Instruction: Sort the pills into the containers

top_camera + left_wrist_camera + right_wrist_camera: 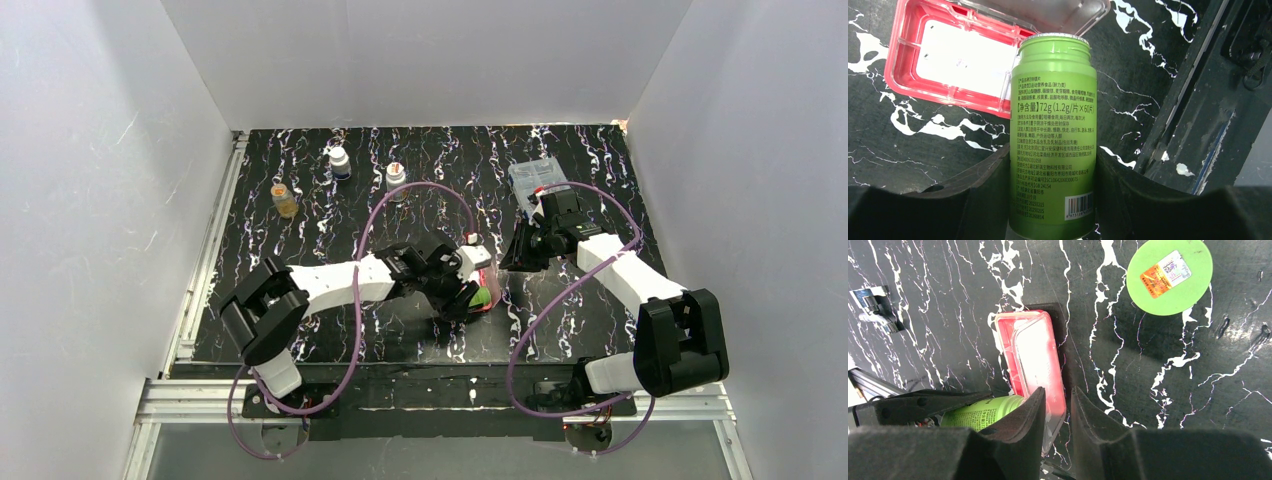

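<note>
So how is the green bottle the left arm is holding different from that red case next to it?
The green bottle is a tall round cylinder; the red case is a flat rectangle with rounded corners. The bottle is gripped between the left gripper fingers, while the case lies on the table. The bottle is covered in printed text; the case's whitish inside looks plain. Both are open: the bottle has no cap and the case's clear lid is raised.

3 small bottles [340, 162] stand near the table's [300, 330] far-left corner; a clear plastic box [535, 180] lies near the far-right corner.

White walls [90, 200], black marbled table [450, 160]
</note>
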You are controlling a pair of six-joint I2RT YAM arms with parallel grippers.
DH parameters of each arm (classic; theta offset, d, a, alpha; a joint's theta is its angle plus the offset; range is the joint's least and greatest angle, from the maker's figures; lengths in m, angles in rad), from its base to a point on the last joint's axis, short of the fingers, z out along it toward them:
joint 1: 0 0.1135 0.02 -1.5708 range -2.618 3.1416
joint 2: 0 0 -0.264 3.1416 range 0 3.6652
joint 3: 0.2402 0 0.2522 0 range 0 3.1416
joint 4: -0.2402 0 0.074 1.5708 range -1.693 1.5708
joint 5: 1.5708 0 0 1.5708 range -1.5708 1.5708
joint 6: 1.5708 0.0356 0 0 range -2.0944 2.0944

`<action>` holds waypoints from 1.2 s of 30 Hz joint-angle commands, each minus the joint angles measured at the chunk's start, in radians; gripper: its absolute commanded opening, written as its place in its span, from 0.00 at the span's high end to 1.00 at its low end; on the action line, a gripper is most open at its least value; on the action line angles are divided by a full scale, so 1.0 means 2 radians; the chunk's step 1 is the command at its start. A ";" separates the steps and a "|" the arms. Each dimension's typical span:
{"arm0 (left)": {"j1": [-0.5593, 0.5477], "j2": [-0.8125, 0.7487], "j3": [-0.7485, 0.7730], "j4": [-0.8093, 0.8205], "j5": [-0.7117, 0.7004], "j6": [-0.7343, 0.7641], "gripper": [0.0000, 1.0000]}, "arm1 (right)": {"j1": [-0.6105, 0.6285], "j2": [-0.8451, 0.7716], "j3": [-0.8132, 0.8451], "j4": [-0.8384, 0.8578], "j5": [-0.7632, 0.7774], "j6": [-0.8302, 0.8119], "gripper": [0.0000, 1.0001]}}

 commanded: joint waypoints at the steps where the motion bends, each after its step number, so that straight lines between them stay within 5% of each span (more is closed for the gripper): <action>1: -0.001 0.005 0.032 -0.030 0.010 -0.008 1.00 | -0.003 0.002 -0.002 0.010 -0.004 0.001 0.68; 22: -0.002 0.044 0.105 -0.128 0.007 -0.023 1.00 | -0.003 0.001 -0.005 0.011 0.000 0.000 0.69; 36: -0.001 0.046 0.100 -0.123 0.009 -0.025 1.00 | -0.003 -0.001 -0.006 0.011 0.000 -0.001 0.69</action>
